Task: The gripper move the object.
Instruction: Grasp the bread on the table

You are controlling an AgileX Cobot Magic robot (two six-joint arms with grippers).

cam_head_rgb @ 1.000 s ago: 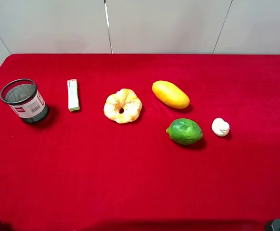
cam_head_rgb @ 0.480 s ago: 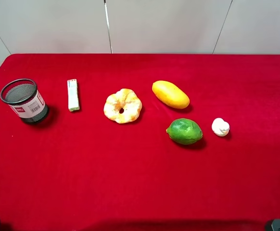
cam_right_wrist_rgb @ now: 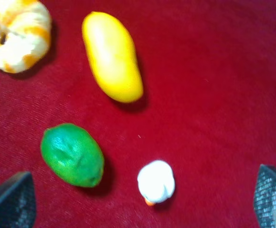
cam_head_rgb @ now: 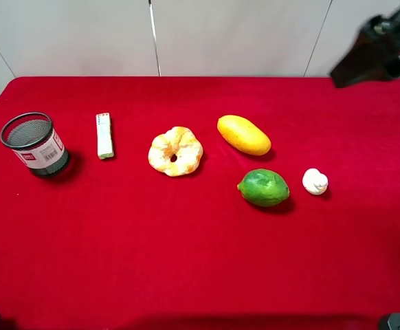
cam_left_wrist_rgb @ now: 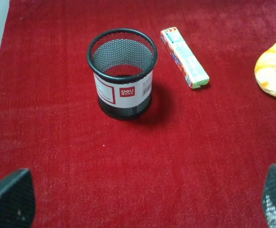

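The object, a lobed pale yellow-orange doughnut [cam_head_rgb: 175,151] with white patches, lies on the red cloth near the table's middle. It shows at the edge of the left wrist view [cam_left_wrist_rgb: 274,71] and in a corner of the right wrist view [cam_right_wrist_rgb: 14,35]. My right arm [cam_head_rgb: 373,49] hangs dark above the table's far right corner, well away from the doughnut. My right gripper [cam_right_wrist_rgb: 142,197] is open and empty, its fingertips [cam_right_wrist_rgb: 10,202] wide apart. My left gripper [cam_left_wrist_rgb: 142,199] is open and empty too, above the cloth near the mesh cup.
A black mesh pen cup [cam_head_rgb: 35,144] stands at the far left with a slim white box [cam_head_rgb: 104,135] beside it. Right of the doughnut lie a yellow mango [cam_head_rgb: 243,135], a green lime [cam_head_rgb: 263,188] and a small white figure [cam_head_rgb: 315,181].
My right arm has come into the exterior view at the far right and now shows near the top right corner. The things on the table have not moved.
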